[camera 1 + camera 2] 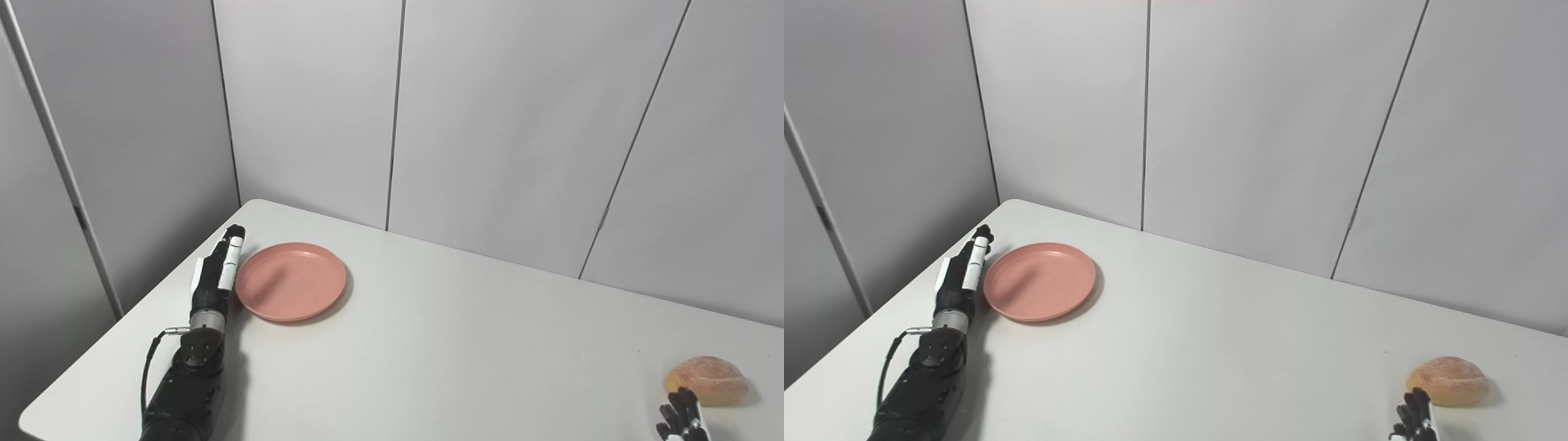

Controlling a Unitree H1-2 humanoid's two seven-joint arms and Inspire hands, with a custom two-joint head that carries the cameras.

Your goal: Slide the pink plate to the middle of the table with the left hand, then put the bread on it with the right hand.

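Pink plate [291, 281] lies at the table's [429, 343] far left, your flat, empty left hand [217, 269] edge-on against its left rim; push rightward. Bread [707, 380] sits far right of the plate, beside your right hand [683, 419], whose fingers' state I cannot tell.

Pink plate [291, 282], golden-brown bread [707, 380], white table [465, 355].

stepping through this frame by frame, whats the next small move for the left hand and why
Probably push right, sliding the plate toward the table's middle. The left hand stands edge-on beside the plate's left rim, fingers straight, and the plate is far left. The bread waits by the right hand.
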